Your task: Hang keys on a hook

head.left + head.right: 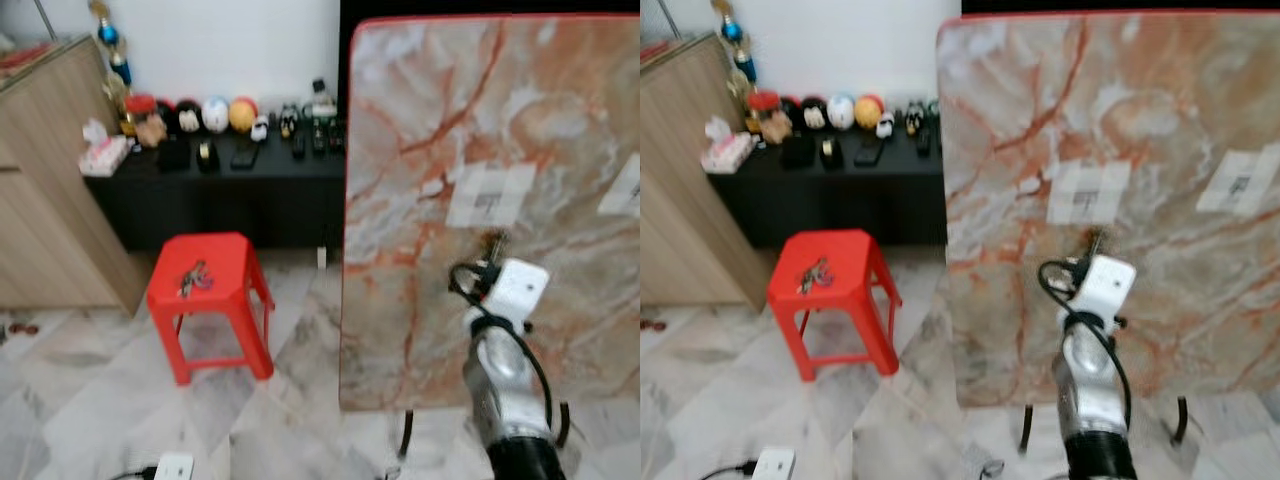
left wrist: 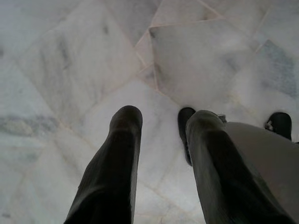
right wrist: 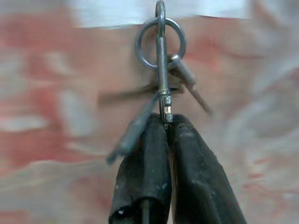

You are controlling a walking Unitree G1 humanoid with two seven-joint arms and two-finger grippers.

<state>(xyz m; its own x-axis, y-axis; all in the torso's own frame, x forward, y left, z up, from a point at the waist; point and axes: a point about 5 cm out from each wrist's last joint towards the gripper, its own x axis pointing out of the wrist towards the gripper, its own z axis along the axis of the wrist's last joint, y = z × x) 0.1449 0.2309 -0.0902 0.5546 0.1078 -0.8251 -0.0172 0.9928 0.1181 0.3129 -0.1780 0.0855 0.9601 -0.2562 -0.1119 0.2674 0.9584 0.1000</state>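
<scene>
No brand, label or writing can be read anywhere; the two pale patches (image 1: 1088, 193) taped to the marble-patterned board (image 1: 1160, 120) carry dark marks too blurred to make out.

The right claw (image 3: 167, 122) is pressed tight, its two black fingers (image 3: 145, 168) pinched on the lower end of a slim metal clasp. That clasp runs straight out from the fingertips to one steel ring (image 3: 160, 43), and the keys (image 3: 189, 84) dangle off the ring just beyond the tips, blurred; how many keys there are cannot be told. From the head camera the right claw sits at the end of its silver arm (image 1: 1088, 385), raised against the upright board, directly below the nearer pale patch, with the keys a small dark shape between the claw and that patch. The hook itself cannot be made out.

The left claw (image 2: 161, 122) hangs idle above the marble floor (image 2: 70, 60), its two fingers parted with a clear gap and nothing between them.

Off to the left of the right claw stands one red plastic stool (image 1: 208, 280), and behind it a low black surface (image 1: 220, 175) carrying a row of small round toys, next to one wooden cabinet (image 1: 45, 180).
</scene>
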